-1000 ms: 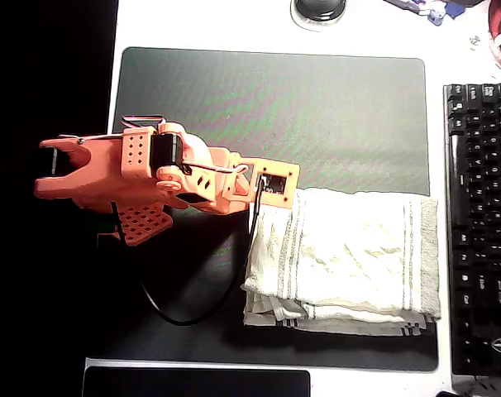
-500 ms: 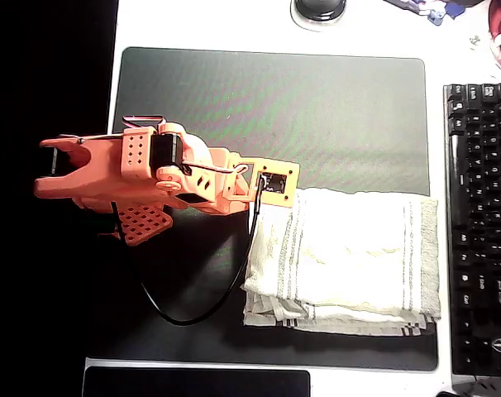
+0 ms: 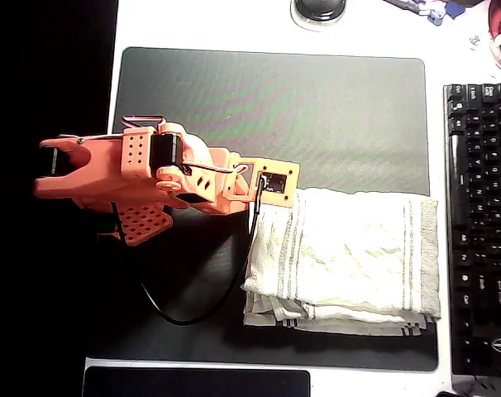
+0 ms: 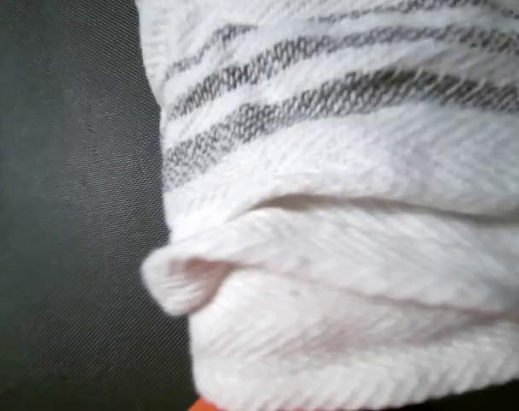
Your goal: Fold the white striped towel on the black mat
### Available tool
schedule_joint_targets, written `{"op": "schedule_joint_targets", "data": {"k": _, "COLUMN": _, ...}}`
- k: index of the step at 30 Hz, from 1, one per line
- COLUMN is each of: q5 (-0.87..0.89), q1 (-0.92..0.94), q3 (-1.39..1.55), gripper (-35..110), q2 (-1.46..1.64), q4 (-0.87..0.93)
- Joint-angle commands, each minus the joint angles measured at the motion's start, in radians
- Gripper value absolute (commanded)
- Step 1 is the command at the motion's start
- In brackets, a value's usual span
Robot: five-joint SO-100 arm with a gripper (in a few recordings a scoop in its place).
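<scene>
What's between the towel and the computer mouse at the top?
Only bare mat, then a strip of white table, lies between the towel and the mouse, as the overhead view shows.

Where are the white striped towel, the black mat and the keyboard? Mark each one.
white striped towel [image 3: 350,248]: overhead view, on the middle of its folded top layer.
black mat [image 3: 275,107]: overhead view, on the bare upper part.
keyboard [image 3: 482,231]: overhead view, on the keys at the right edge.
</scene>
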Motion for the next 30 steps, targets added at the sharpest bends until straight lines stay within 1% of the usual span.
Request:
{"op": "schedule_joint_targets", "data": {"k": 1, "q5": -0.015, "q1": -0.066, "q3": 0.023, "gripper": 0, "q2": 0.025, "q4": 0.009}}
{"op": "schedule_joint_targets", "data": {"k": 25, "q5": -0.015, "q1": -0.031, "q3": 0.023, "gripper": 0, "q2": 0.025, "q4": 0.009}}
{"op": "schedule_joint_targets", "data": {"k": 26, "q5": 0.015, "q1": -0.031, "q3": 0.023, "gripper": 0, "q2": 0.025, "q4": 0.008}}
{"op": "schedule_joint_targets", "data": {"k": 28, "q5": 0.018, "q1": -0.018, "q3": 0.023, "gripper": 0, "q2": 0.025, "q4": 0.006}}
{"op": "schedule_joint_targets", "data": {"k": 29, "q5": 0.015, "q1": -0.005, "q3": 0.023, "gripper": 1, "q2": 0.025, "q4": 0.006}}
{"op": "schedule_joint_targets", "data": {"k": 30, "q5": 0.015, "q1": 0.003, "q3": 0.023, "gripper": 6, "q2": 0.025, "q4": 0.006}}
